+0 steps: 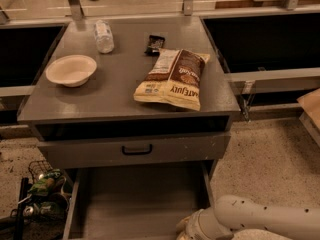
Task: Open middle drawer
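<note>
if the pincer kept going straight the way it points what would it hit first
The pincer, low at the bottom edge, points left toward the pulled-out wide shallow grey drawer. It would probably meet the drawer's side wall nearest the arm first, though depth is unclear.
</note>
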{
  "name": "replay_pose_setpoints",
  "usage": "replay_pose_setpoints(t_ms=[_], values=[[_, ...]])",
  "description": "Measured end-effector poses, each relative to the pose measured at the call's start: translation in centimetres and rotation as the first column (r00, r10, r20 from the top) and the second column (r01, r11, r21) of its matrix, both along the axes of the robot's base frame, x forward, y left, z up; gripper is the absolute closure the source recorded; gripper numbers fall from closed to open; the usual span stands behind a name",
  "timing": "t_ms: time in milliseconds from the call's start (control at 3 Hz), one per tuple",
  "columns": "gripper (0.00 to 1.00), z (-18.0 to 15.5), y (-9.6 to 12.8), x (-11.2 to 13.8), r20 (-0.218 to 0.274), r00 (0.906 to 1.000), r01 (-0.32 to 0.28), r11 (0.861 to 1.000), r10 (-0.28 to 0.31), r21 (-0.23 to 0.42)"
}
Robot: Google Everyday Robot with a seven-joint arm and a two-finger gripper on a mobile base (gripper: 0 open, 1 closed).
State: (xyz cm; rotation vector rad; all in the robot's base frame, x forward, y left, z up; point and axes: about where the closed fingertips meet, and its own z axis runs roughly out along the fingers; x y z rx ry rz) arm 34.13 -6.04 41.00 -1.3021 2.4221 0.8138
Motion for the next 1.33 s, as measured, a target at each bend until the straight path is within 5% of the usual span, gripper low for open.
replay_pose_setpoints(t_ms=[1333], values=[[1.0, 0.6, 0.7, -3.9, 0.011, 0.9999, -0.001, 1.0, 0.001, 0.007]])
